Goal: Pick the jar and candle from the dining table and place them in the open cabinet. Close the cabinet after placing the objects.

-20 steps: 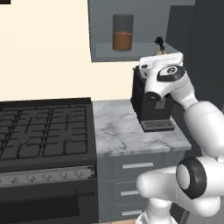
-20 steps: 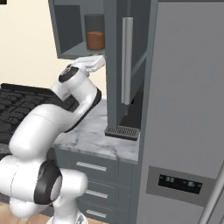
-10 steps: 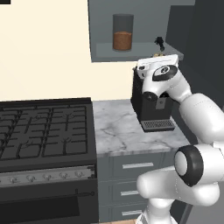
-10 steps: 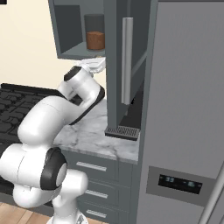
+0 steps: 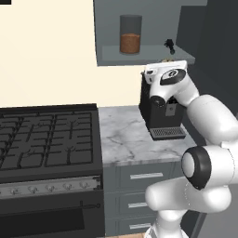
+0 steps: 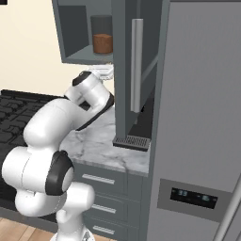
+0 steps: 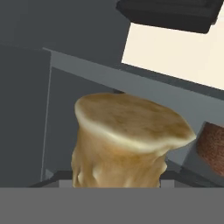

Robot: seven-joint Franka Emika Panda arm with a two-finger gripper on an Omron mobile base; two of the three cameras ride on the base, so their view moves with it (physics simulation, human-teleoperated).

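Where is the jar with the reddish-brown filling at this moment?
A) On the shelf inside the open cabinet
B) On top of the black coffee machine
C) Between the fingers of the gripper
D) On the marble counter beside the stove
A. The jar stands upright on the shelf of the open cabinet, above the counter; the tan object close before the hand camera is the candle, not the jar.
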